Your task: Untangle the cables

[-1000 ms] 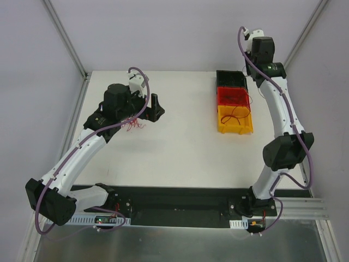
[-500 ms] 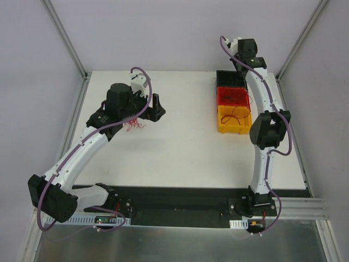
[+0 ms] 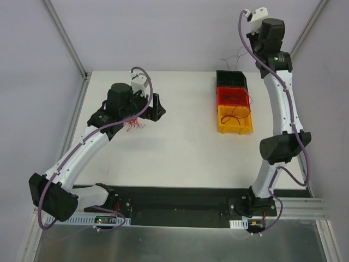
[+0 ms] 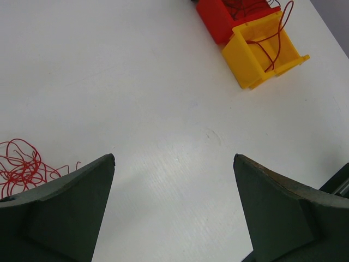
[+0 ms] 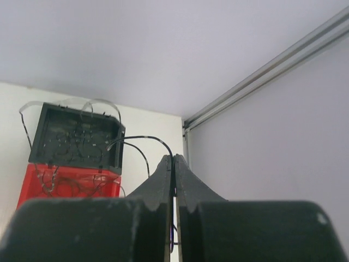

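Black cable (image 5: 144, 137) is dangling, clamped in right gripper's (image 5: 174, 158) jaws; left gripper (image 4: 173, 159) is hovering beside red cables (image 4: 20, 165), jaws apart.

Lighting's bright and even, soft from above; only faint shadows on the white table (image 3: 180, 153); wrist views go soft up close, overhead is sharp.

White links (image 3: 82, 153), black joints (image 3: 283, 148), trailing purple cables (image 3: 139, 68); dark wedge-shaped tool fingers (image 4: 60, 207).
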### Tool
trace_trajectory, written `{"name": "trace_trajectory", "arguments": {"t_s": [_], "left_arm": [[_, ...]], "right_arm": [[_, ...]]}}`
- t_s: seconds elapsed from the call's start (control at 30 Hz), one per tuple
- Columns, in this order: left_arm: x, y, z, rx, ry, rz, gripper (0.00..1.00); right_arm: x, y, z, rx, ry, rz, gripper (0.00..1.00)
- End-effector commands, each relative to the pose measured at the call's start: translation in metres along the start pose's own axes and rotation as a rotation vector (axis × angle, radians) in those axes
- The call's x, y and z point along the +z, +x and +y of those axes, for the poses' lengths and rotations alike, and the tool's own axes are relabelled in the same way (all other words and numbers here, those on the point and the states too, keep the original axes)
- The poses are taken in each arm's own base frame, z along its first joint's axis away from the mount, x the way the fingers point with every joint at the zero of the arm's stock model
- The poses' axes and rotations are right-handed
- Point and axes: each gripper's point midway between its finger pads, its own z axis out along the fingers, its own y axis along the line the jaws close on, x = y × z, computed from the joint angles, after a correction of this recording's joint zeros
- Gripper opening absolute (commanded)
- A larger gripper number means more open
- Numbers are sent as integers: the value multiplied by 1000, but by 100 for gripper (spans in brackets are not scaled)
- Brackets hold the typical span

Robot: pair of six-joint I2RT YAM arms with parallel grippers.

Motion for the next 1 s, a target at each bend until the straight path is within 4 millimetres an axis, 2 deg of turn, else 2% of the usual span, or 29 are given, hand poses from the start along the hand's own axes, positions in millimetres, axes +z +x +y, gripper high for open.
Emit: {"name": "trace_trajectory", "arguments": {"t_s": [0.0,0.33,0.73,0.97], "left_arm": [[-8,-22,-6,30,15,-75,90],[-1,-16,-6,25,27,-58,91],[2,-14,-7,19,38,-48,91],[2,-13,-8,24,42,-44,91]], "right_arm": [[-18,-25,-23,-1,53,-76,0],[28,-6,-16,-81,61,-38,0],[77,52,5,-171,37,89,0],[102,71,41,-181,-63,102,0]]}}
